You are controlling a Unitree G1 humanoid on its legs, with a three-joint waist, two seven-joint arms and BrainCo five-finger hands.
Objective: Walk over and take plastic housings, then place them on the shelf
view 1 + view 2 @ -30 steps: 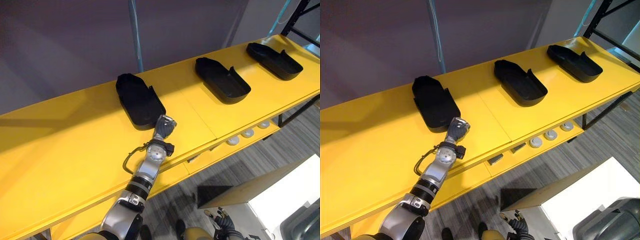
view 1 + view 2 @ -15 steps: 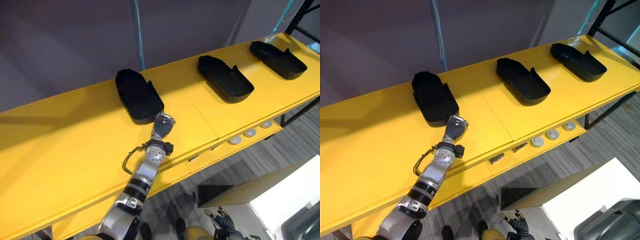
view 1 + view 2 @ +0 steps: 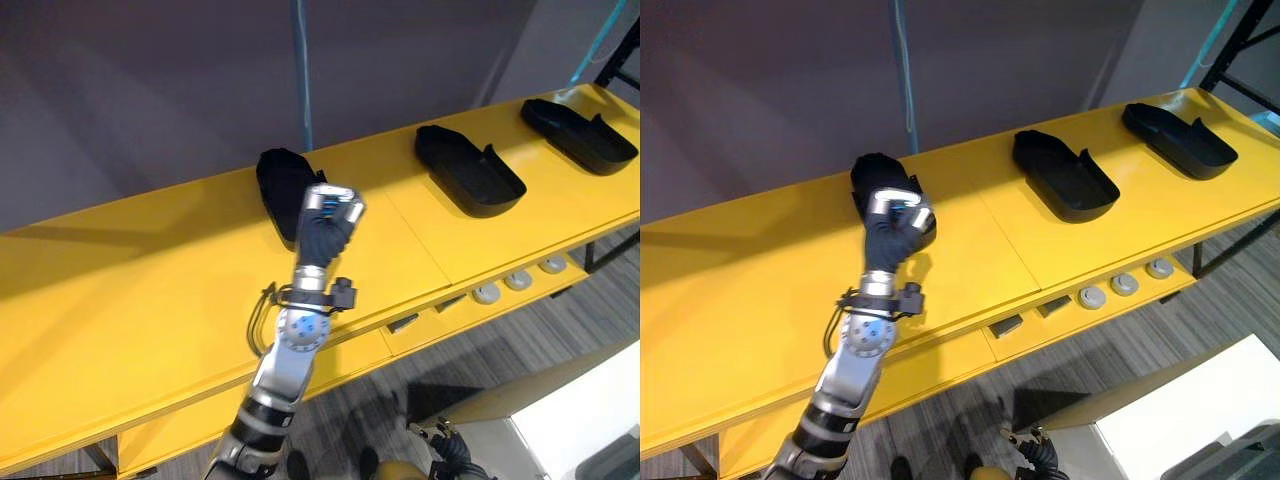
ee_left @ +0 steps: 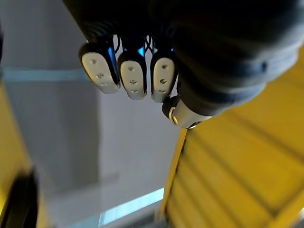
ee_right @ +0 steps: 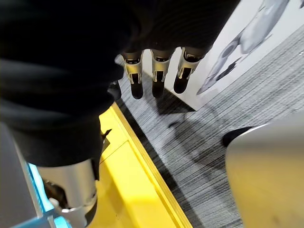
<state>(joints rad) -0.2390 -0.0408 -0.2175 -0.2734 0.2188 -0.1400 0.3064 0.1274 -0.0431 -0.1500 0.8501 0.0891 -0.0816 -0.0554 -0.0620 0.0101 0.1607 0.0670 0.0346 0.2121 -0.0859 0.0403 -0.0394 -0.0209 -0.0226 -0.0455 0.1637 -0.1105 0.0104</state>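
Up on the long yellow shelf (image 3: 130, 290) lie three black plastic housings in a row. The left housing (image 3: 272, 180) sits near the far edge, close to the grey wall (image 3: 150, 90) and a thin blue pole (image 3: 303, 80). The middle housing (image 3: 468, 172) is well to its right, and the right housing (image 3: 580, 128) is farther right again. Bare yellow shows between them. The left part of the shelf is wide open, from the near edge to the far edge.

The left hand (image 3: 327, 215) is held up over the shelf, right in front of the left housing, and it hides that housing's near end. Its fingers (image 4: 133, 78) are curled in like a fist and nothing is in them. I cannot tell if the hand touches the housing.

The right hand (image 3: 441, 447) hangs low, below the near edge of the shelf. Its fingers (image 5: 159, 76) hang loose over the grey floor (image 3: 480, 350), with nothing in them. A white box (image 3: 590, 420) stands on the floor to the right. Small round grey discs lie on a lower yellow shelf, under the top one.
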